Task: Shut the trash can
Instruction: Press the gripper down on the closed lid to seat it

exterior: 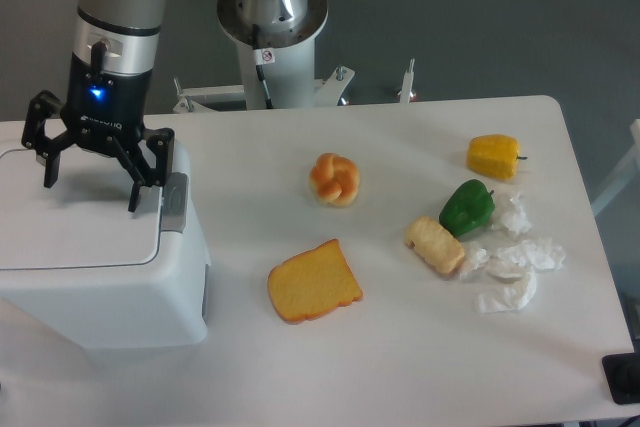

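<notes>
White tabletop (420, 367), large white boxy plastic trash can (95, 282) at left, lid flat, black two-finger gripper (90, 187) above it, jaws spread.

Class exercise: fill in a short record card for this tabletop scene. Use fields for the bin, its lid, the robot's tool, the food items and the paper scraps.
bin: white trash can, at the table's left end
lid: lid lying flat, looks closed; grey latch tab on its right edge
tool: tool open, fingers spread above the lid
food: bread slice, orange bun, pale pastry, green pepper, yellow pepper
paper: crumpled tissues at right, beside the pastry
</notes>
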